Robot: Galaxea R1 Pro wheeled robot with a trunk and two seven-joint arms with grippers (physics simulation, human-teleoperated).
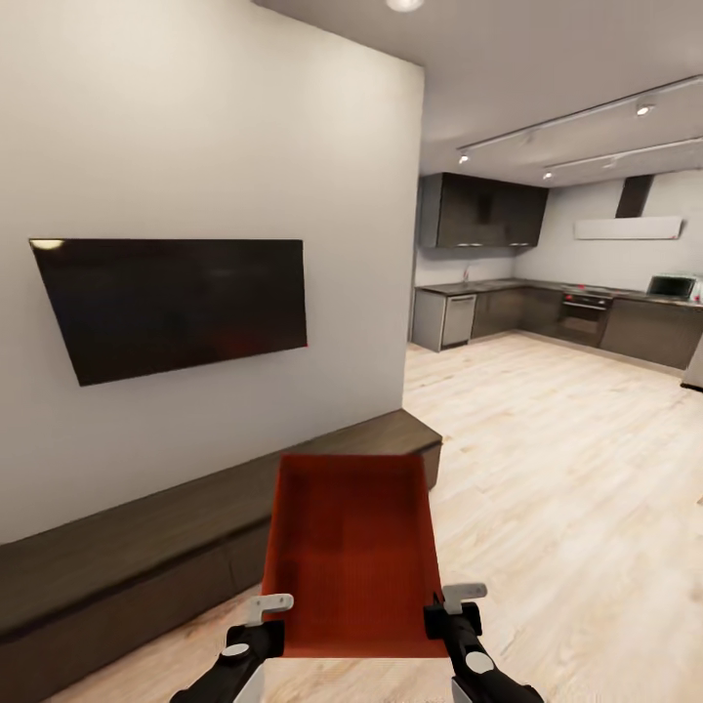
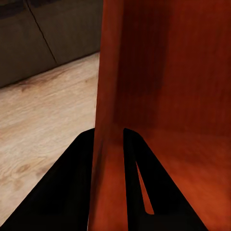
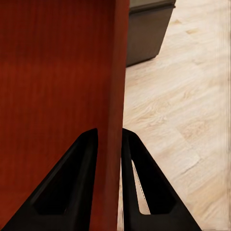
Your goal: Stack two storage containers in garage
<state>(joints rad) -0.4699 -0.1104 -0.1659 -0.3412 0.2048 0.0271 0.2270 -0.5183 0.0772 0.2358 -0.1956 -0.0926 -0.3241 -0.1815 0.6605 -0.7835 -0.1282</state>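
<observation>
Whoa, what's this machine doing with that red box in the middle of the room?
The robot is carrying an orange-red storage container in front of itself, gripping it with both arms. Its left gripper pinches the bin's left wall and its right gripper the right wall. It stands on the light wood floor near a wall-mounted TV and a long low cabinet, with a kitchen beyond.

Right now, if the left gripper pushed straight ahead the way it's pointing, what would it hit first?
Apart from the orange-red plastic bin wall clamped in the left gripper, probably the long low dark cabinet; light wood floor lies between. Depth is unclear.
</observation>
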